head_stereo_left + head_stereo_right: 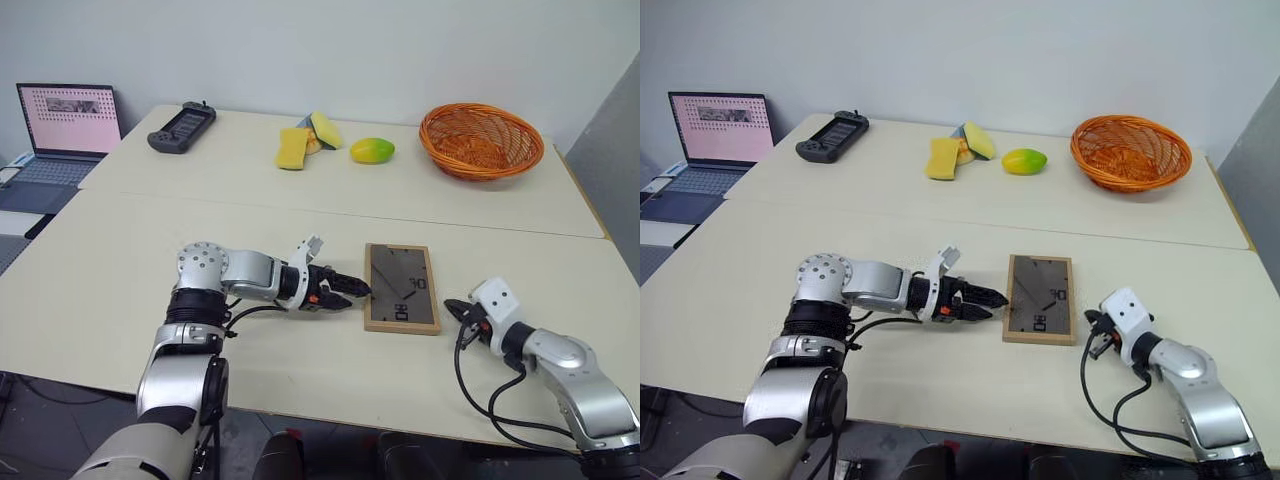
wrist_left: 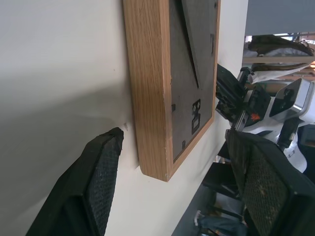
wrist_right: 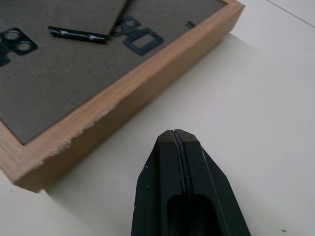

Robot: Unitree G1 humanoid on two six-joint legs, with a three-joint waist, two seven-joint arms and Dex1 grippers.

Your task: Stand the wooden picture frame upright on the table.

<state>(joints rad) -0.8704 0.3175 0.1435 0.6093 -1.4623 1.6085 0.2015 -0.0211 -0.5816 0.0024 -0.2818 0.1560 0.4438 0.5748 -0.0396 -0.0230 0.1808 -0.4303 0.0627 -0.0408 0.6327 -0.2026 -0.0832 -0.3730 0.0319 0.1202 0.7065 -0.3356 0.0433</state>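
Two pale benches (image 1: 150,260) butted together, seam running across between them. Laptop (image 1: 68,125) off the far left on a lower surface, screen lit pink. On the far bench: orange wicker basket (image 1: 481,140) at the right, black handheld controller (image 1: 181,128) at the left, yellow sponges (image 1: 305,140) mid, one flat and one propped, and a green-yellow mango (image 1: 372,150) just beside them.

Near bench: frame (image 1: 401,287) lies flat, back side up, dark grey backing with black marks, light wood border, long axis running away from the robot. Stand flap looks folded down against the backing. Not upright yet.

Left arm reaches in from the left, low over the bench, left tool (image 1: 355,291) pointing right at the frame's left edge. Its fingers (image 2: 96,184) spread wide, one low by the bench surface, the other out past the frame's near corner; the wrist view shows the frame's wooden edge between them with clear gaps both sides, nothing gripped. Whether fingertips touch the frame edge in the head views, cannot tell, very close.

Right arm comes in from the lower right, right tool (image 1: 452,306) just beside the frame's right near corner, apart from it. Its fingers (image 3: 184,187) are pressed together, tips resting close over bare bench, holding nothing.
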